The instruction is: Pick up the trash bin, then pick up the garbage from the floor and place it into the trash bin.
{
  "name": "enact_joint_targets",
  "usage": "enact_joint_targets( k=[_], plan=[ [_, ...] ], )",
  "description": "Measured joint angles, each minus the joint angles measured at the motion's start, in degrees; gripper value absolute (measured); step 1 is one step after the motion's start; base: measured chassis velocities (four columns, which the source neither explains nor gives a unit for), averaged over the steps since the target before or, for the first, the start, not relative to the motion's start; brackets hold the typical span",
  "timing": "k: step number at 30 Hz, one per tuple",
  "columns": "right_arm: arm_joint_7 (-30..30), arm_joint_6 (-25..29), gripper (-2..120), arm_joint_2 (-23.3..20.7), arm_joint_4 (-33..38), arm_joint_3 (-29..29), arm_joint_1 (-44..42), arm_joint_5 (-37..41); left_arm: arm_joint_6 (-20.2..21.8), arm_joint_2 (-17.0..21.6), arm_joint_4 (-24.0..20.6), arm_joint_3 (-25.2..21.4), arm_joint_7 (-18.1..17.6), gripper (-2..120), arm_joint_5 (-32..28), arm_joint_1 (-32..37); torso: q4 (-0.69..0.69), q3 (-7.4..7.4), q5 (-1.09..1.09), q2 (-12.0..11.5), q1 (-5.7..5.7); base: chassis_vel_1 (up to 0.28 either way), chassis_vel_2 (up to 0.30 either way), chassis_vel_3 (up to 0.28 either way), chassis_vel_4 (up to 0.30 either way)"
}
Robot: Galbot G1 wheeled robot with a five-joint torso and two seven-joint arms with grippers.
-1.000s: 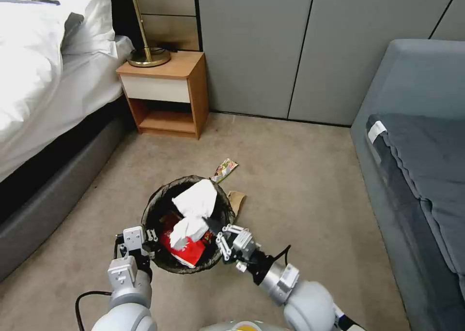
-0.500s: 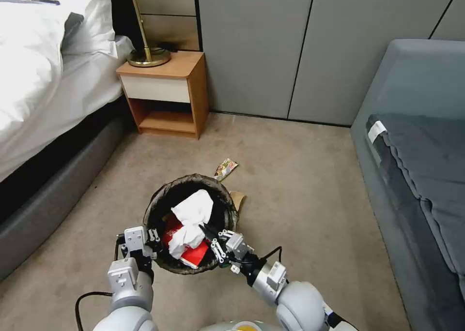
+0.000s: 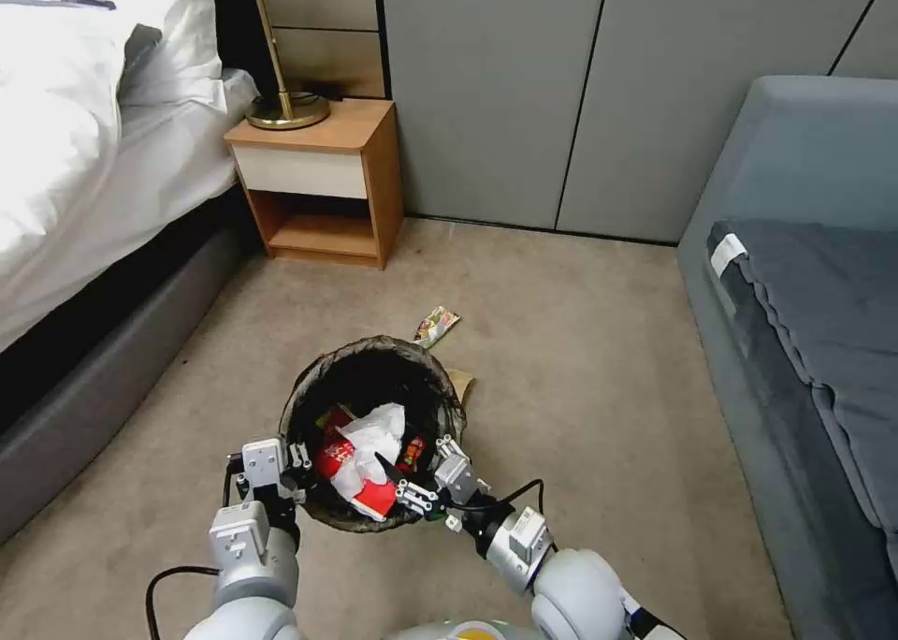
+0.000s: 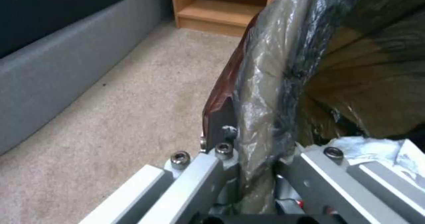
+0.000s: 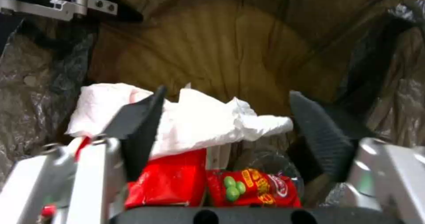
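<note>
Trash bin [image 3: 374,369] is held above the carpet floor [image 3: 580,359], mid-room, between the bed [image 3: 84,181] and the grey sofa [image 3: 804,322], well short of the nightstand [image 3: 323,177]. Dark bag liner is folded over its rim.

Left claw [image 3: 292,467] is clamped on the bin's near-left rim, one finger inside, one outside, pinching liner and wall.

Right claw [image 3: 416,476] hangs over the bin's near-right rim, jaws spread wide, nothing between them.

Inside the bin: crumpled white paper [image 5: 199,121] lying loose on a red carton [image 5: 170,181] and a red snack packet [image 5: 254,187].

On the floor just beyond the bin's far edge: a colourful wrapper [image 3: 436,325] and a brown cardboard scrap [image 3: 461,383] beside the far-right rim.
</note>
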Motion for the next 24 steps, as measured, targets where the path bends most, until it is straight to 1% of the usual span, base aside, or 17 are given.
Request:
enact_joint_targets(
  k=[1,2,3,4,6,7,10,11,12,13,14,15,17,18,20,23,24],
  plan=[
    [0.04,-0.01,83,-0.02,0.15,0.05,-0.04,-0.08,0.00,0.00,0.00,0.00,0.00,0,0.02,0.02,0.00,0.00,0.00,0.00,0.00,0.000,0.000,0.000,0.000],
    [0.06,-0.01,86,-0.03,0.26,0.09,-0.05,-0.10,0.00,-0.01,0.00,0.00,0.00,0,0.02,0.02,0.00,0.00,0.00,0.00,0.00,0.000,0.000,0.000,0.000],
    [0.13,-0.02,92,-0.08,0.65,0.23,-0.07,-0.17,0.00,-0.01,0.00,-0.03,0.01,0,0.03,0.02,0.00,0.00,0.00,0.00,0.00,0.000,0.000,0.000,0.000],
    [0.13,-0.02,92,-0.08,0.65,0.23,-0.07,-0.17,0.00,-0.01,0.00,-0.03,0.01,0,0.03,0.02,0.00,0.00,0.00,0.00,0.00,0.000,0.000,0.000,0.000],
    [0.26,0.26,98,-0.11,1.54,0.61,-0.18,-0.52,0.00,-0.01,0.02,-0.15,0.03,0,0.03,-0.04,0.00,0.00,0.00,0.00,0.00,0.000,0.000,0.000,0.000],
    [0.26,0.26,98,-0.11,1.54,0.61,-0.18,-0.52,0.00,-0.01,0.02,-0.15,0.03,0,0.03,-0.04,0.00,0.00,0.00,0.00,0.00,0.000,0.000,0.000,0.000],
    [0.54,2.57,100,0.13,5.19,1.94,-0.69,-2.73,-0.11,0.05,1.11,-0.67,0.06,0,0.01,-0.33,0.00,0.00,0.00,0.00,0.00,0.000,0.000,0.000,0.000],
    [0.98,3.79,100,0.54,7.99,2.82,-1.13,-3.85,-0.16,0.14,1.84,-1.06,0.07,0,-0.11,-0.58,0.01,0.00,0.00,0.00,0.00,0.000,0.000,0.000,0.000],
    [0.98,3.79,100,0.54,7.99,2.82,-1.13,-3.85,-0.16,0.14,1.84,-1.06,0.07,0,-0.11,-0.58,0.01,0.00,0.00,0.00,0.00,0.000,0.000,0.000,0.000],
    [1.60,4.21,100,0.84,9.99,3.42,-1.61,-4.16,-0.26,0.23,2.28,-1.34,0.07,0,-0.23,-0.76,0.01,0.00,0.00,0.00,0.00,0.000,0.000,0.000,0.000],
    [3.11,4.26,100,1.31,12.48,4.16,-2.46,-4.35,-0.39,0.30,2.79,-1.75,0.07,0,-0.52,-0.98,0.01,0.00,0.00,0.00,0.00,0.000,0.000,0.000,0.000],
    [3.11,4.26,100,1.31,12.48,4.16,-2.46,-4.35,-0.39,0.30,2.79,-1.75,0.07,0,-0.52,-0.98,0.01,0.00,0.00,0.00,0.00,0.000,0.000,0.000,0.000],
    [6.26,3.97,100,2.19,16.05,5.55,-4.33,-4.39,-0.48,0.36,3.41,-2.46,0.06,0,-1.18,-1.31,0.00,0.00,-0.01,0.00,0.00,0.000,0.000,0.000,0.000],
    [8.59,4.07,100,3.14,18.23,7.27,-6.44,-5.18,-0.61,0.44,3.76,-3.11,0.05,0,-1.86,-1.49,0.00,0.00,0.00,0.00,0.00,0.000,0.000,0.000,0.000],
    [9.42,4.29,100,3.55,18.92,8.06,-7.43,-5.61,-0.67,0.51,3.85,-3.42,0.05,0,-2.27,-1.54,0.00,0.00,0.00,0.00,0.01,0.000,0.000,0.000,0.000],
    [12.76,5.98,100,5.28,20.81,12.21,-13.09,-6.83,-1.05,1.10,4.01,-4.95,0.01,0,-4.06,-1.72,-0.01,0.00,-0.01,0.00,0.00,0.000,0.000,0.000,0.000],
    [12.76,5.98,100,5.28,20.81,12.21,-13.09,-6.83,-1.05,1.10,4.01,-4.95,0.01,0,-4.06,-1.72,-0.01,0.00,-0.01,0.00,0.00,0.000,0.000,0.000,0.000]
  ],
)
